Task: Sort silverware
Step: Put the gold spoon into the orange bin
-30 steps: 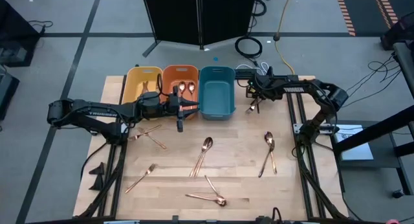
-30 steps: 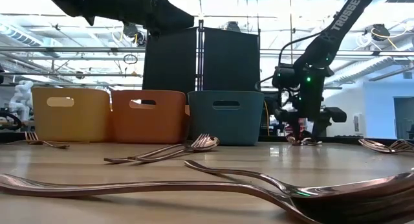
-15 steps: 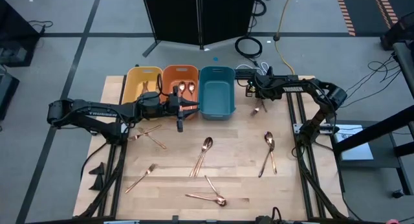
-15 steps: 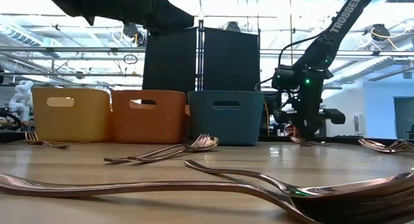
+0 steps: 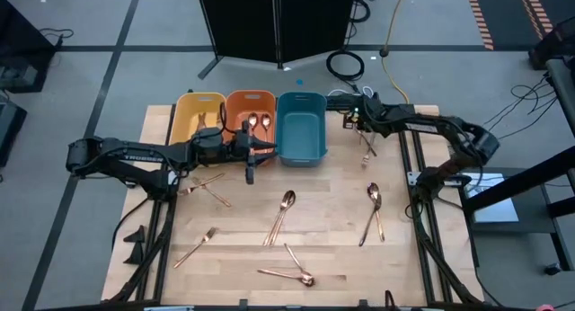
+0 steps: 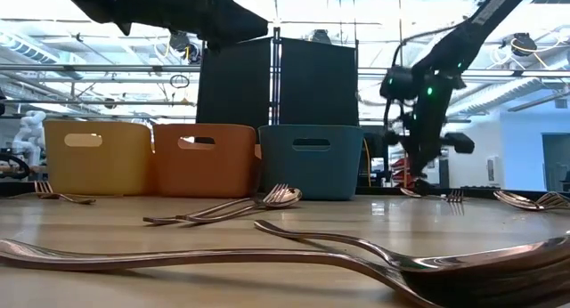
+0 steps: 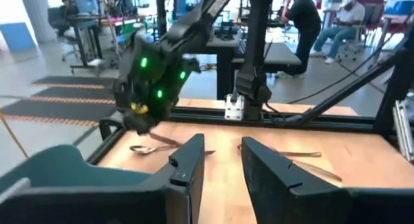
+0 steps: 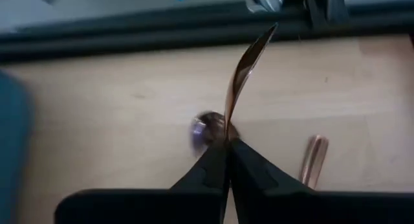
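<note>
Wooden table (image 5: pixel 323 194), right gripper (image 8: pixel 228 146) pinching slim copper utensil (image 8: pixel 244 72)

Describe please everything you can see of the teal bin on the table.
The teal bin is a rectangular open-topped tub that looks like plastic, with rounded corners and a slot handle in its end wall. It stands upright at the table's far edge, rightmost in a row of three, side against the orange bin. From above, its inside shows no silverware. The right gripper is beside it, apart.
</note>
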`<state>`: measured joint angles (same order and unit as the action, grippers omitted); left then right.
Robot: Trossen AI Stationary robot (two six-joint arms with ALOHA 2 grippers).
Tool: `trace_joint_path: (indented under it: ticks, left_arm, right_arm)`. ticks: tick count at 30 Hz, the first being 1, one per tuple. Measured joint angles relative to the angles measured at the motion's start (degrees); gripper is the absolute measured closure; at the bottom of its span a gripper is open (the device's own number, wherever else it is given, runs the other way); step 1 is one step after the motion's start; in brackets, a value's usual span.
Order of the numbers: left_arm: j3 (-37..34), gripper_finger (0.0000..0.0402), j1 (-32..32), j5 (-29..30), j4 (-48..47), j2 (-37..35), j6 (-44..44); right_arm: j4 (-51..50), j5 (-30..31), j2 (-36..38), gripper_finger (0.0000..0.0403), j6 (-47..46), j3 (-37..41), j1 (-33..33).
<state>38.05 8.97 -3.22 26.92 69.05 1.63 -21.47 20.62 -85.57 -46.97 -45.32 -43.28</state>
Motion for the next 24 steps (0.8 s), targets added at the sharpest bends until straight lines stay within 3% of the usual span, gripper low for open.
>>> trace_joint_path:
  ticks: [9, 13, 17, 24]
  left_arm:
    - [0.34, 0.0301, 0.16, -0.43, 13.22, 8.71, -6.99]
    - [2.12, 0.0301, 0.82, -4.62, 15.46, 12.33, -8.07]
    - [4.56, 0.0301, 1.07, -8.59, 17.56, 16.46, -9.48]
    - [5.50, 0.0301, 1.07, -8.98, 29.87, 23.22, -11.27]
  right_arm:
    - [8.20, -1.40, 13.88, 0.0400, 5.89, -0.02, 11.41]
    - [15.34, -1.53, 18.22, 0.0400, 11.03, -0.04, 19.13]
    - [24.91, -1.56, 19.66, 0.0400, 16.54, -0.12, 26.75]
    - [38.91, -4.12, 17.80, 0.0400, 22.83, -0.14, 36.29]
